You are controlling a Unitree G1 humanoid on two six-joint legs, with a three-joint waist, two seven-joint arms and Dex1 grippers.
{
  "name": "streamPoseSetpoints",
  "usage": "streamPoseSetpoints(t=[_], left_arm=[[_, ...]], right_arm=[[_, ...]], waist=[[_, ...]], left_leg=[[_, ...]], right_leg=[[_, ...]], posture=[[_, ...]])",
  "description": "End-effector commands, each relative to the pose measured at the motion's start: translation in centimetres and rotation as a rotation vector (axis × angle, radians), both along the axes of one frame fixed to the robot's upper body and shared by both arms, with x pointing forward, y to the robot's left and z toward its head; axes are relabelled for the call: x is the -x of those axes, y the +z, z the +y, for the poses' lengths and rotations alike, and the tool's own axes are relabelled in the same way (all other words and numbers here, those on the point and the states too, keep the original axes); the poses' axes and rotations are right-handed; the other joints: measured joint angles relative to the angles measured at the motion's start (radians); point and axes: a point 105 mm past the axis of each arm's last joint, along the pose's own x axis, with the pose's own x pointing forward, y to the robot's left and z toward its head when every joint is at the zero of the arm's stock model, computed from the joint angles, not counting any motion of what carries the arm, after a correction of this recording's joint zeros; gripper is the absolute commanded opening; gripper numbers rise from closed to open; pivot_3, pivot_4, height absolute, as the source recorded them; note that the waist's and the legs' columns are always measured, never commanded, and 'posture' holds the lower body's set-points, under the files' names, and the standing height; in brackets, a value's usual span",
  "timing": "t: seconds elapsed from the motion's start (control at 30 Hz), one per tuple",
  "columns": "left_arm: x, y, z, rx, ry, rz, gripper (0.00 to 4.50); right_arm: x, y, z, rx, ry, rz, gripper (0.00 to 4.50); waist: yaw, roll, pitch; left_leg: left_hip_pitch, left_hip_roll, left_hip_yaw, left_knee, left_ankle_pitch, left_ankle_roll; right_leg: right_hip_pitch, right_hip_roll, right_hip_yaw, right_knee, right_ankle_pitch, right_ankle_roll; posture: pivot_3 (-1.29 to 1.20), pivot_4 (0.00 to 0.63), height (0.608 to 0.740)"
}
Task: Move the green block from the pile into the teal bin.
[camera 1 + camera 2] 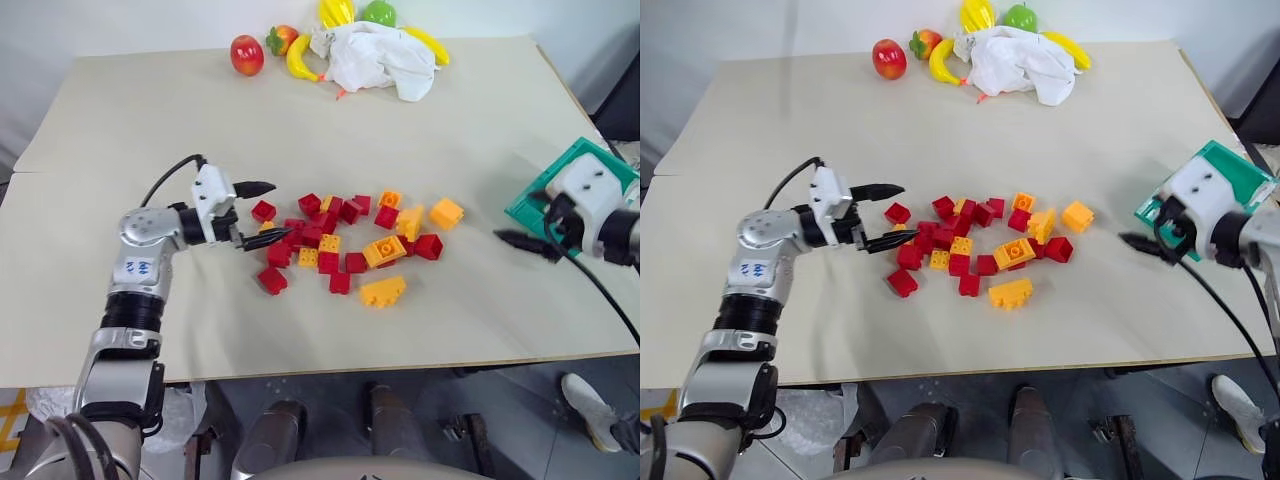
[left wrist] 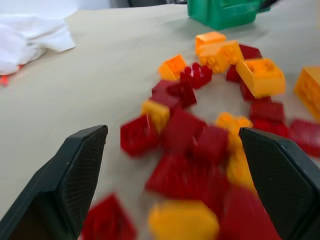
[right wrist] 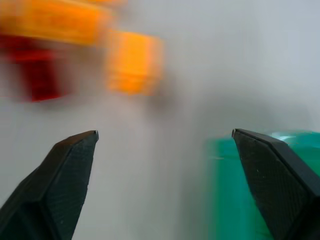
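The pile (image 1: 350, 240) of red and orange-yellow bricks lies spread over the middle of the table. My left gripper (image 1: 275, 210) hovers open at the pile's left edge, pointing across it, with nothing between its fingers. The teal bin (image 1: 578, 158) stands at the table's right edge, partly hidden behind my right wrist. My right gripper (image 3: 165, 134) is open and empty just beside the bin, on the side facing the pile. The green block is hidden or out of view.
Toy fruit, a red apple (image 1: 246, 54) and bananas (image 1: 298, 60), lie beside a crumpled white cloth (image 1: 378, 58) at the table's far edge. A person's shoe (image 1: 590, 405) shows on the floor below the table's right corner.
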Motion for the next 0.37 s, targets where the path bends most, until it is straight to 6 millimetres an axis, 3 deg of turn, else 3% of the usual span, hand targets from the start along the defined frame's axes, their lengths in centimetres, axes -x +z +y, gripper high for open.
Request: streamPoseSetpoints(t=[0.03, 0.23, 0.37], left_arm=[[0.7, 1.0, 1.5, 0.007, 0.006, -0.056, 4.5], [0.8, -0.7, 4.9, -0.024, 0.175, 0.01, 4.5], [1.9, -0.3, 4.3, 0.003, 0.124, -0.025, 4.5]], right_arm=[[1.9, 2.2, 2.3, -0.14, 0.192, -0.097, 4.48], [2.0, 0.2, 1.5, -0.167, 0.26, -0.119, 4.48], [2.2, -0.1, 1.5, -0.167, 0.264, -0.112, 4.48]], waist=[[-0.001, 0.0, 0.0], [-0.004, 0.0, 0.0], [-0.003, 0.0, 0.0]], left_leg=[[0.0, 0.0, 0.001, 0.0, 0.0, 0.0], [0.002, 0.001, 0.001, 0.001, 0.0, 0.001], [0.002, 0.001, 0.002, 0.001, 0.0, 0.001]], right_leg=[[0.0, 0.0, 0.0, 0.0, 0.0, 0.0], [0.002, 0.001, 0.001, -0.001, 0.003, 0.0], [0.001, 0.001, 0.002, 0.0, 0.003, 0.0]], posture=[[0.0, 0.15, 0.74], [0.0, 0.15, 0.74], [0.0, 0.15, 0.74]])
